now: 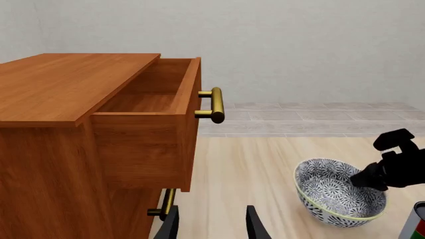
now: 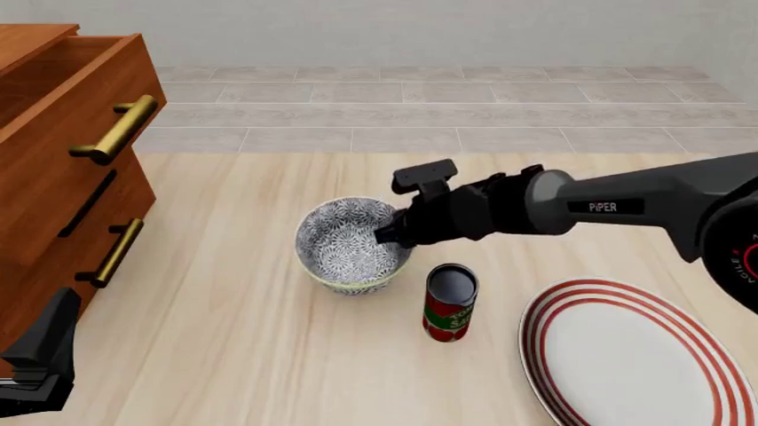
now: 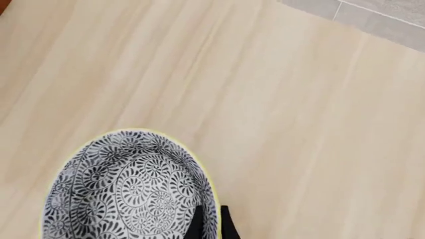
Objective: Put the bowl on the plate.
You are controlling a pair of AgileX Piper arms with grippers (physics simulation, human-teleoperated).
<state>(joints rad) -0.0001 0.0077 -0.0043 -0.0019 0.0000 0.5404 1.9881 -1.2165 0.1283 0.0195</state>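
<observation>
Matte black tool [image 2: 391, 232], grey forearm [image 2: 640, 202] with white "PiPER" lettering, red-marked joint housing.

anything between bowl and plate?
Yes: in the front view a red can stands upright between the bowl and the plate, nearer the bowl.

A home-like simulated room is showing: a wooden dresser [image 2: 59, 169] is standing beside a pale wood tabletop [image 2: 237, 355], with grey floor tiles [image 2: 474, 115] lying beyond.
</observation>
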